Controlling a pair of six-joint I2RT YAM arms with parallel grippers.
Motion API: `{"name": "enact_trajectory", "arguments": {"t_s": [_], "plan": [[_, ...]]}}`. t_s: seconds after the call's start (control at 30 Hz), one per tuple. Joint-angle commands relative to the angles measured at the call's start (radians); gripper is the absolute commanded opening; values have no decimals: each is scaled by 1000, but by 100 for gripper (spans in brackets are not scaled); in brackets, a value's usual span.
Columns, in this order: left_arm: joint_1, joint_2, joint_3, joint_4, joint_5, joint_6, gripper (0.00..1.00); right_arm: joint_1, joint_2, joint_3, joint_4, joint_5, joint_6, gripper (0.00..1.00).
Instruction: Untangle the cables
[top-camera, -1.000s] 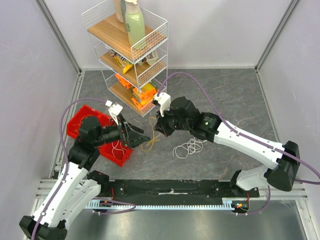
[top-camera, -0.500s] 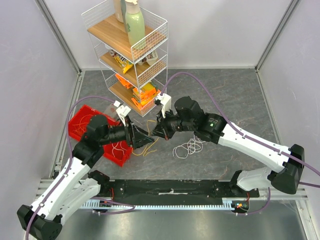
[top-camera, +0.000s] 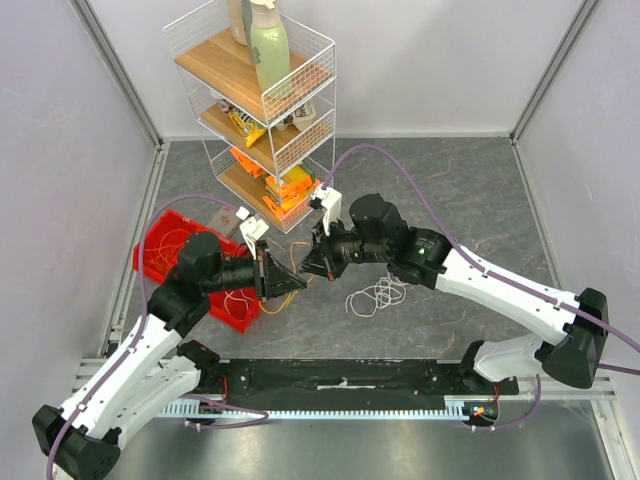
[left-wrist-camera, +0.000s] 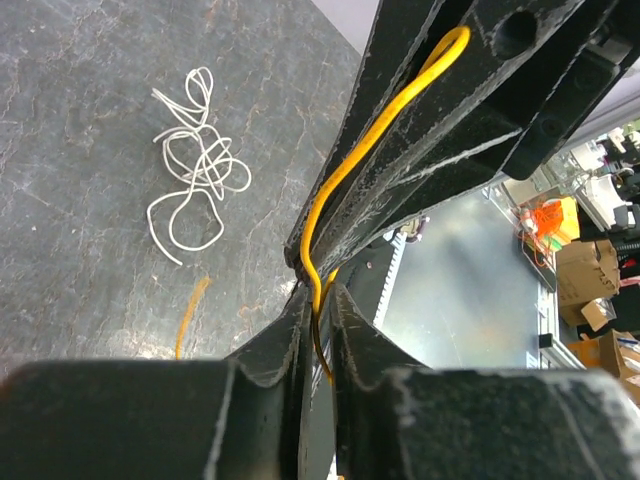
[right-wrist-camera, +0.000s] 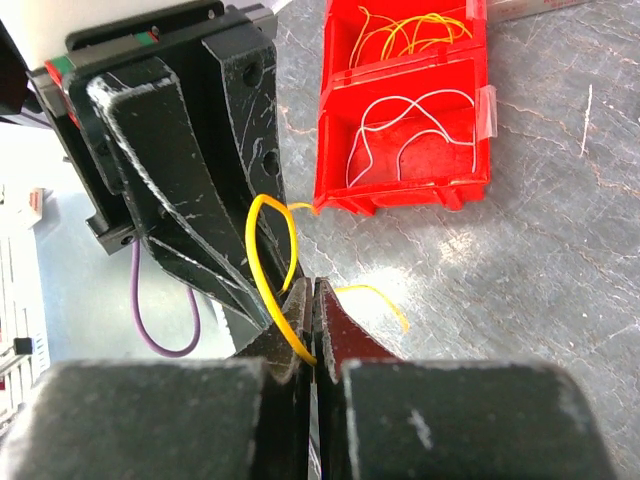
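Note:
A yellow cable (top-camera: 287, 296) is strung between both grippers above the table. My left gripper (top-camera: 297, 283) has its jaws drawn in around this cable (left-wrist-camera: 372, 150), which runs between the fingertips (left-wrist-camera: 300, 312). My right gripper (top-camera: 306, 271) meets it tip to tip and is shut on the same cable (right-wrist-camera: 264, 262), which loops up from its pads (right-wrist-camera: 298, 300). A white cable tangle (top-camera: 377, 296) lies loose on the table just right of the grippers, clear of both, and shows in the left wrist view (left-wrist-camera: 196, 165). A blurred end of the yellow cable (left-wrist-camera: 189, 312) hangs above the table.
A red bin (top-camera: 168, 245) sits on the left under my left arm, with white wire (right-wrist-camera: 398, 132) and yellow wires (right-wrist-camera: 412, 28) in its compartments. A white wire shelf rack (top-camera: 262, 110) with bottles and packets stands behind the grippers. Walls close in both sides.
My left gripper has moved right to meet the right gripper and its jaws have closed from wide open onto the yellow cable. The right gripper stayed shut and shifted slightly.

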Motion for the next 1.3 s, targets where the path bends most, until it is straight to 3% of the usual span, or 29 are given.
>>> {"name": "enact_trajectory", "arguments": {"t_s": [0.0, 0.1, 0.2, 0.33, 0.37, 0.47, 0.53, 0.7, 0.8, 0.93, 1.0, 1.13, 1.2, 1.27], "plan": [[-5, -20, 22, -60, -20, 58, 14, 2, -34, -14, 82, -8, 44, 0], [-6, -37, 25, -78, -33, 68, 14, 2, -34, -31, 129, -23, 75, 0], [-5, -49, 13, -54, -12, 40, 29, 2, -20, -34, 166, -45, 101, 0], [-5, -67, -1, -31, -27, 23, 38, 2, -6, -35, 191, -71, 113, 0], [-5, -67, -2, -26, -27, 23, 35, 2, -3, -35, 191, -72, 113, 0], [-5, -64, 4, -41, -52, 28, 10, 2, 1, -35, 188, -78, 106, 0], [-5, -66, 22, -92, -102, 46, 2, 0, 0, -39, 171, -60, 91, 4], [-3, -89, 99, -299, -451, 74, 2, 3, -40, -45, 24, 162, 2, 66], [-3, -113, 153, -434, -755, 64, 2, -3, -81, -68, -63, 293, -46, 82], [-2, -214, 164, -494, -1244, 104, 2, -26, -153, -132, -93, 363, -64, 88], [-2, -264, 122, -406, -1395, 178, 2, -36, -182, -167, -93, 356, -66, 88], [0, -253, 17, -159, -1517, 418, 2, -41, -192, -203, -88, 344, -54, 88], [4, -186, -5, -97, -1486, 504, 2, -41, -198, -210, -84, 308, -43, 88], [23, -114, -8, -85, -1422, 488, 2, -41, -213, -221, -76, 301, -37, 88]]}}
